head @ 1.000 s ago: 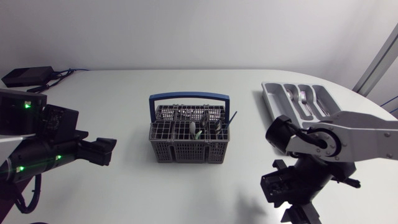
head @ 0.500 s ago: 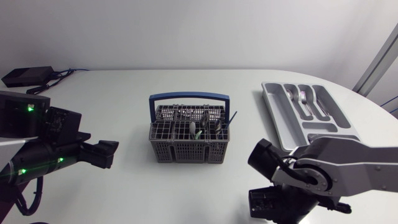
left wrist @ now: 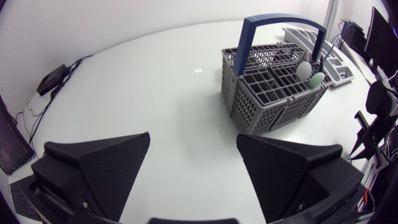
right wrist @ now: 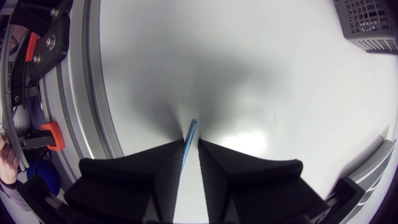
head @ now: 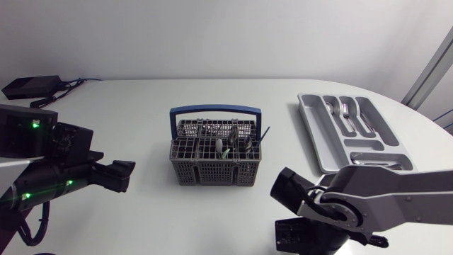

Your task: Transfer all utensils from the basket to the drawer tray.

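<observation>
The grey basket (head: 216, 159) with a blue handle stands mid-table and holds several utensils (head: 233, 145); it also shows in the left wrist view (left wrist: 273, 93). The grey drawer tray (head: 311, 134) lies at the right with several utensils (head: 345, 113) in its slots. My left gripper (head: 126, 175) hovers left of the basket, open and empty (left wrist: 194, 140). My right arm (head: 340, 202) hangs low over the table's front edge. Its gripper (right wrist: 191, 144) is shut on a thin blue utensil (right wrist: 189, 134), whose tip points down at the tabletop.
A black box with cables (head: 32, 86) sits at the table's back left corner. In the right wrist view the table's metal edge rail (right wrist: 93, 93) runs beside the gripper, and a corner of the basket (right wrist: 370, 22) shows far ahead.
My right arm has swung from beside the tray toward the front and left, uncovering the tray's near end. Its fingers have drawn together. The left arm has stayed put.
</observation>
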Controlling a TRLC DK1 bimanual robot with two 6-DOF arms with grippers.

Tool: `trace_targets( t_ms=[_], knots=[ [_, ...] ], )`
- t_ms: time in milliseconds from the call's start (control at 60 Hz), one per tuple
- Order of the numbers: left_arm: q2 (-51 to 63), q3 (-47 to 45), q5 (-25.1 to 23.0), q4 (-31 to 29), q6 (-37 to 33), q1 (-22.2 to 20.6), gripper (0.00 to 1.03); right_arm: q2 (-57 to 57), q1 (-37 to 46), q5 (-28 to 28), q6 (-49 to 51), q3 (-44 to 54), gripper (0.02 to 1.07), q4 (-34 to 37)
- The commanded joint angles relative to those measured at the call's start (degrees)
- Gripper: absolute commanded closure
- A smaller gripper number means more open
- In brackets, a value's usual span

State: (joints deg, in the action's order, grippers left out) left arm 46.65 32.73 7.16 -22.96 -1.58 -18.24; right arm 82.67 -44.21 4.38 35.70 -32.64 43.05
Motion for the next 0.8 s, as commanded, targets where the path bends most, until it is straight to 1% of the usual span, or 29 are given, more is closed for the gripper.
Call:
trace_targets(
  t_ms=[0, 33, 100, 183, 300, 517, 783],
  knots=[
    [0.02, -1.71, -0.13, 0.55, -0.26, -0.31, 0.06, 4.87, -0.79, -0.78, -1.87, 3.02, 0.92, -5.08],
    [0.02, -1.88, -0.13, 0.64, -0.26, -0.31, 0.06, 6.18, -0.79, -2.19, -2.04, 2.67, 0.93, -6.84],
    [0.02, -1.97, -0.13, 0.72, -0.26, -0.31, 0.06, 7.94, -0.88, -2.45, -2.39, 1.71, 0.94, -7.8],
    [0.02, -1.97, -0.13, 0.72, -0.35, -0.22, 0.06, 10.31, -1.06, -2.45, -2.92, 0.3, 1.02, -8.07],
    [-0.42, -2.06, -0.04, 0.28, -0.79, 0.05, 0.06, 11.11, -1.15, -2.8, -3.27, -0.05, 1.01, -7.98],
    [-0.34, -2.06, -0.04, 0.64, -0.79, 0.13, 0.06, 5.83, -1.15, -2.62, -3.45, -0.76, 1.01, -7.19],
    [-0.34, -2.14, -0.04, 0.64, -0.7, 0.13, 0.06, 11.46, -4.22, -2.71, -5.12, -7.43, 1.01, -10.53]
  ],
)
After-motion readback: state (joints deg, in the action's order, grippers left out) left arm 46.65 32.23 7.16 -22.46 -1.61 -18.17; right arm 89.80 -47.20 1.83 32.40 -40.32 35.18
